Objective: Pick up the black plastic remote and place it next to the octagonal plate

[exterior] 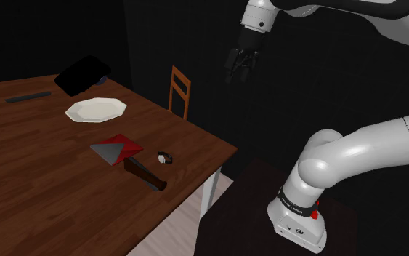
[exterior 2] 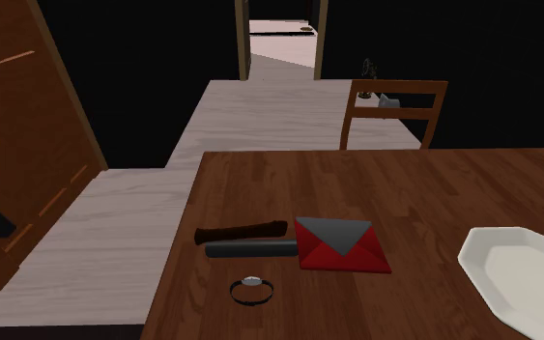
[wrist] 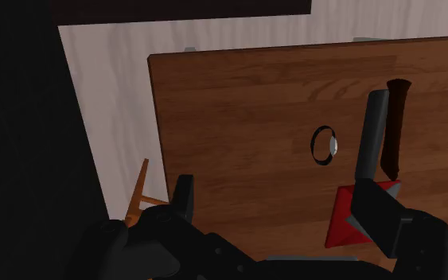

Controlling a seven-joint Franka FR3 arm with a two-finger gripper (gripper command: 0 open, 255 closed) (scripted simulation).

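A slim black remote point(exterior: 154, 179) lies near the wooden table's point(exterior: 43, 167) corner, alongside a dark brown stick-shaped object point(exterior: 134, 166). In the second exterior view the black remote point(exterior 2: 251, 249) sits just in front of that brown piece point(exterior 2: 241, 232). The white octagonal plate point(exterior: 96, 110) rests farther back on the table, its edge also at the second exterior view's right point(exterior 2: 516, 275). My gripper point(exterior: 240, 67) hangs high in the air beyond the table's edge, well away from the remote. Seen from the wrist, the gripper point(wrist: 279, 203) is open and holds nothing, with the remote point(wrist: 368, 135) far below.
A red and grey envelope-like item point(exterior: 115, 149) lies between remote and plate. A small ring-shaped object point(exterior: 165, 156) sits beside the remote. A black bulky thing point(exterior: 83, 74) and a long dark strip point(exterior: 28, 96) lie at the table's back. A wooden chair point(exterior: 180, 89) stands by the far edge.
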